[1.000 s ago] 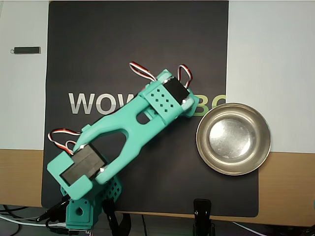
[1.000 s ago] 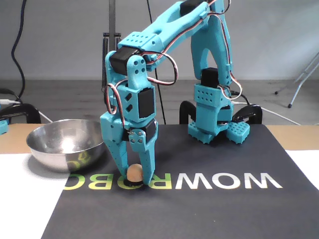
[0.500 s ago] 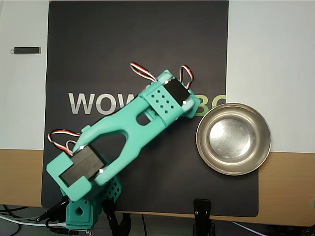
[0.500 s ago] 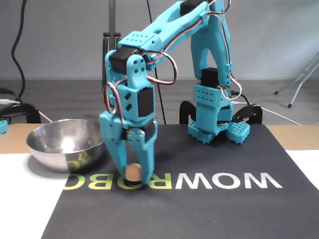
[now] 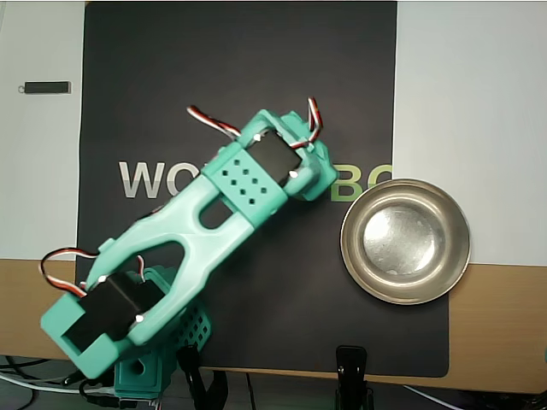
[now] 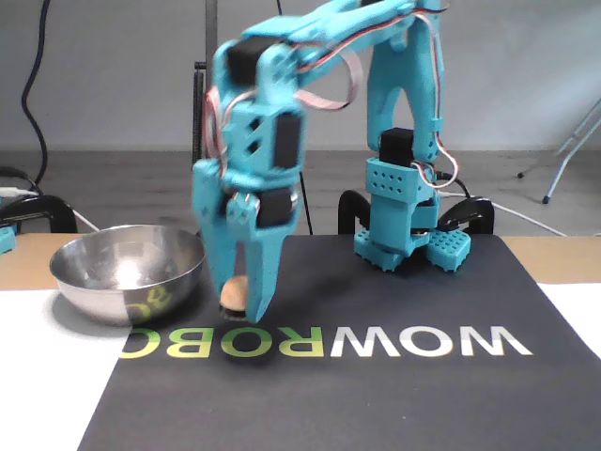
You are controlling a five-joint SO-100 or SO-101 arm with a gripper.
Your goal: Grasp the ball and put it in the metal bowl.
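Steel first: in the fixed view, the round, shallow, shiny metal bowl [image 6: 127, 271] sits at the left, partly on the white sheet [image 6: 56, 376] and partly on the black mat [image 6: 394, 301]. Its wall mirrors some of the green lettering.

Just right of it hangs my turquoise two-finger gripper [image 6: 242, 303], pointing straight down over the mat's printed word. Between its fingers sits the small smooth peach-orange ball [image 6: 235, 294], low, near the tips. The jaws stand narrow, closed against the ball on both sides. A dark shadow lies on the mat just under the tips, but I cannot tell whether the ball touches the mat. Ball and bowl are near each other but apart.

Further right, behind the gripper, stands my turquoise arm base [image 6: 406, 211] at the mat's far edge.

In the overhead view, a small dark stick-shaped object [image 5: 47, 86] lies on the white sheet at the upper left. My arm [image 5: 214, 222] stretches diagonally across the mat and hides the gripper and ball beneath it. The bowl [image 5: 406, 241] lies at the right, on the mat's edge, with nothing in it.
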